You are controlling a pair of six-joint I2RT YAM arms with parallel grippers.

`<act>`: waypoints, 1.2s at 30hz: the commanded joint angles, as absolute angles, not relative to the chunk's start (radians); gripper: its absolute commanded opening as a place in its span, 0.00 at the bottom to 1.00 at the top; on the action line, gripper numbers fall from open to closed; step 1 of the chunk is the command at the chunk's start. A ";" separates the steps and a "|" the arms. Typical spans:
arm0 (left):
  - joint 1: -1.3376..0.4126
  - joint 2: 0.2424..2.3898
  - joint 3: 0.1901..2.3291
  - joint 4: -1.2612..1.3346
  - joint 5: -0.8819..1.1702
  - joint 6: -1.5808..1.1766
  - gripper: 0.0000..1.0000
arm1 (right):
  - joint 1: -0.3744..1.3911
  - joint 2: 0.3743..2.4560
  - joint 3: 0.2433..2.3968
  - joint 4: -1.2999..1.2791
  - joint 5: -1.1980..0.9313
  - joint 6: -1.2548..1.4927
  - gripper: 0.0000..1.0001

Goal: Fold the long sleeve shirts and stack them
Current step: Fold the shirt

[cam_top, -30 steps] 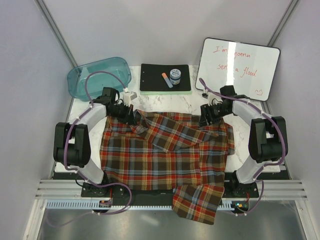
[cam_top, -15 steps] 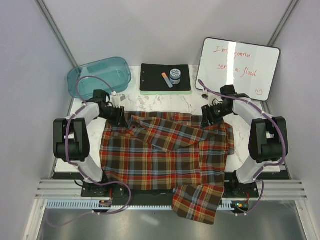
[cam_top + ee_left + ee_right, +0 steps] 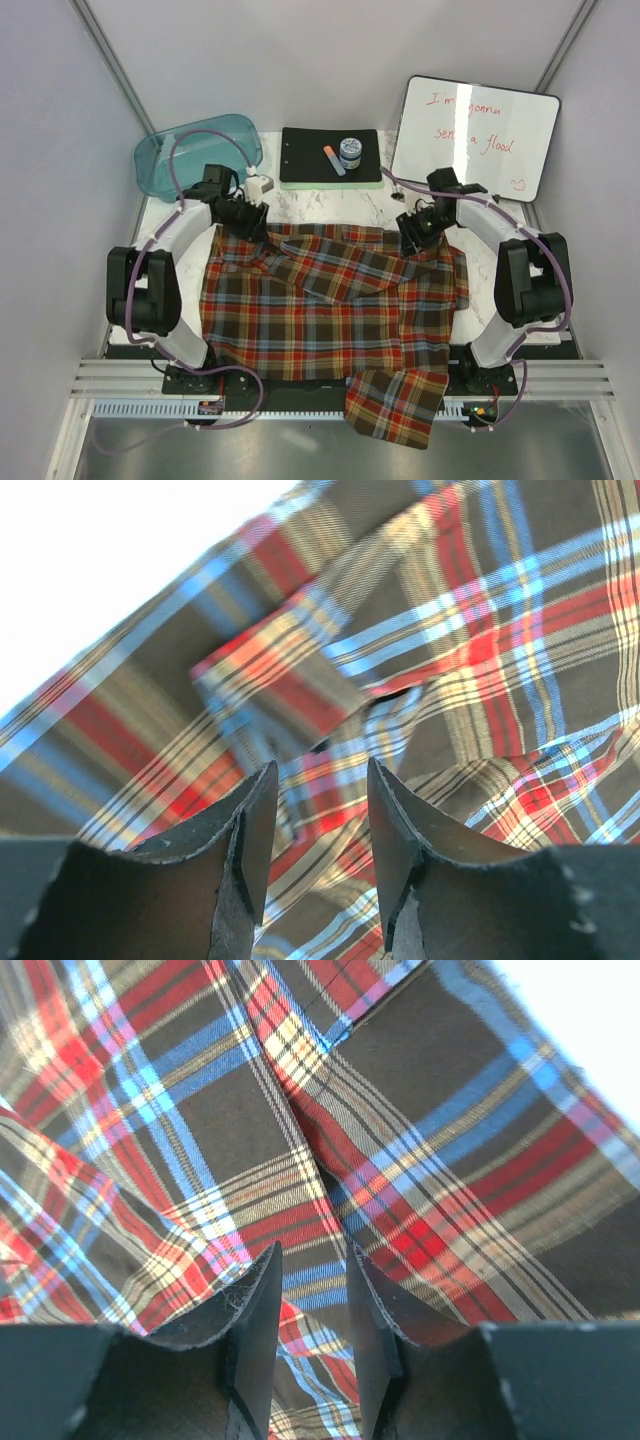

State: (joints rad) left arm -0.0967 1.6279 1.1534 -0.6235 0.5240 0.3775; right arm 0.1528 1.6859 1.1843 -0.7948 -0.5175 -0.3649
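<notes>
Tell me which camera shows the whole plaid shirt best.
The top external view. It shows the shirt whole, spread on the table, with one part hanging over the near edge. Each wrist view shows only a close patch of its checked cloth, so its outline cannot be judged there.

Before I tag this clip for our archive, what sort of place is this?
Likely a robot lab test cell, not a home: left arm and right arm bolted to a marble-look table, blank panel walls, and a handwritten whiteboard as prop.
</notes>
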 commanded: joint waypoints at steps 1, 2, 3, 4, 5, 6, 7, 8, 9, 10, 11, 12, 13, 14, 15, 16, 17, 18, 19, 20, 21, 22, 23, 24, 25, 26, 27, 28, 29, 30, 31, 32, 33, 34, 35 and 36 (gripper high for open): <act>-0.182 1.643 1.189 -0.591 0.431 0.440 0.48 | 0.176 1.749 1.186 -0.799 -0.434 -0.400 0.39; -0.205 1.667 1.183 -0.572 0.425 0.436 0.47 | 0.176 1.758 1.186 -0.790 -0.405 -0.399 0.38; -0.216 1.684 1.178 -0.574 0.405 0.434 0.46 | 0.176 1.781 1.187 -0.785 -0.388 -0.402 0.38; -0.221 1.703 1.167 -0.572 0.370 0.428 0.44 | 0.176 1.790 1.184 -0.767 -0.370 -0.400 0.37; -0.222 1.744 1.160 -0.571 0.353 0.428 0.41 | 0.176 1.799 1.183 -0.756 -0.336 -0.400 0.37; -0.221 1.765 1.154 -0.572 0.292 0.429 0.36 | 0.175 1.822 1.183 -0.747 -0.322 -0.403 0.37; -0.216 1.788 1.144 -0.571 0.276 0.442 0.34 | 0.176 1.836 1.187 -0.732 -0.307 -0.405 0.36; -0.204 1.814 1.141 -0.572 0.264 0.445 0.31 | 0.176 1.851 1.190 -0.726 -0.289 -0.406 0.36; -0.199 1.830 1.135 -0.571 0.253 0.448 0.27 | 0.176 1.880 1.193 -0.715 -0.264 -0.408 0.35; -0.198 1.841 1.137 -0.572 0.246 0.449 0.26 | 0.175 1.894 1.207 -0.697 -0.250 -0.407 0.35; -0.198 1.854 1.141 -0.572 0.238 0.448 0.25 | 0.176 1.910 1.218 -0.686 -0.236 -0.405 0.35; -0.198 1.876 1.155 -0.569 0.232 0.443 0.23 | 0.175 1.943 1.230 -0.677 -0.209 -0.403 0.34; -0.198 1.885 1.163 -0.566 0.233 0.439 0.22 | 0.175 1.959 1.259 -0.658 -0.196 -0.399 0.33; -0.198 1.896 1.175 -0.563 0.235 0.436 0.21 | 0.173 1.976 1.276 -0.649 -0.183 -0.397 0.33; -0.198 1.914 1.204 -0.558 0.245 0.433 0.21 | 0.173 2.005 1.293 -0.643 -0.170 -0.397 0.32; -0.198 1.933 1.224 -0.560 0.252 0.420 0.21 | 0.172 2.020 1.330 -0.626 -0.154 -0.400 0.32; -0.198 1.950 1.248 -0.561 0.259 0.413 0.21 | 0.172 2.037 1.354 -0.623 -0.143 -0.402 0.31; -0.198 1.968 1.302 -0.563 0.270 0.402 0.21 | 0.164 2.072 1.380 -0.620 -0.135 -0.402 0.31; -0.199 2.009 1.331 -0.568 0.276 0.379 0.20 | 0.160 2.089 1.437 -0.620 -0.126 -0.403 0.31; -0.199 2.031 1.359 -0.571 0.281 0.370 0.20 | 0.156 2.108 1.469 -0.620 -0.120 -0.403 0.31; -0.199 2.054 1.414 -0.574 0.290 0.361 0.20 | 0.147 2.144 1.532 -0.618 -0.111 -0.403 0.31; -0.199 2.092 1.440 -0.575 0.287 0.350 0.20 | 0.141 2.160 1.561 -0.618 -0.095 -0.406 0.31; -0.199 2.115 1.466 -0.577 0.284 0.344 0.20 | 0.130 2.184 1.592 -0.621 -0.092 -0.410 0.31; -0.199 2.132 1.517 -0.581 0.275 0.341 0.20 | 0.126 2.193 1.642 -0.639 -0.094 -0.414 0.31; -0.199 2.157 1.540 -0.592 0.273 0.342 0.20 | 0.121 2.197 1.663 -0.652 -0.103 -0.419 0.31; -0.198 2.155 1.557 -0.601 0.281 0.342 0.21 | 0.114 2.181 1.673 -0.661 -0.127 -0.428 0.32; -0.198 2.146 1.569 -0.606 0.319 0.350 0.23 | 0.109 2.166 1.687 -0.695 -0.146 -0.436 0.35; -0.198 2.125 1.562 -0.615 0.345 0.359 0.25 | 0.104 2.145 1.692 -0.727 -0.170 -0.448 0.37; -0.198 2.065 1.548 -0.618 0.377 0.368 0.28 | 0.098 2.088 1.687 -0.753 -0.220 -0.462 0.39; -0.198 2.018 1.505 -0.621 0.447 0.395 0.34 | 0.095 2.048 1.660 -0.799 -0.247 -0.488 0.44; -0.198 1.973 1.478 -0.624 0.478 0.409 0.37 | 0.091 2.007 1.642 -0.830 -0.288 -0.515 0.47; -0.198 1.876 1.451 -0.650 0.509 0.426 0.40 | 0.086 1.909 1.616 -0.848 -0.311 -0.535 0.51; -0.196 1.827 1.400 -0.672 0.561 0.470 0.45 | 0.084 1.860 1.561 -0.904 -0.368 -0.611 0.59; -0.198 1.781 1.370 -0.692 0.581 0.498 0.48 | 0.080 1.808 1.527 -0.943 -0.397 -0.658 0.63; -0.198 1.725 1.339 -0.736 0.594 0.524 0.52 | 0.081 1.707 1.488 -0.969 -0.408 -0.695 0.66; -0.198 1.638 1.277 -0.765 0.619 0.591 0.61 | 0.083 1.657 1.414 -1.042 -0.441 -0.751 0.69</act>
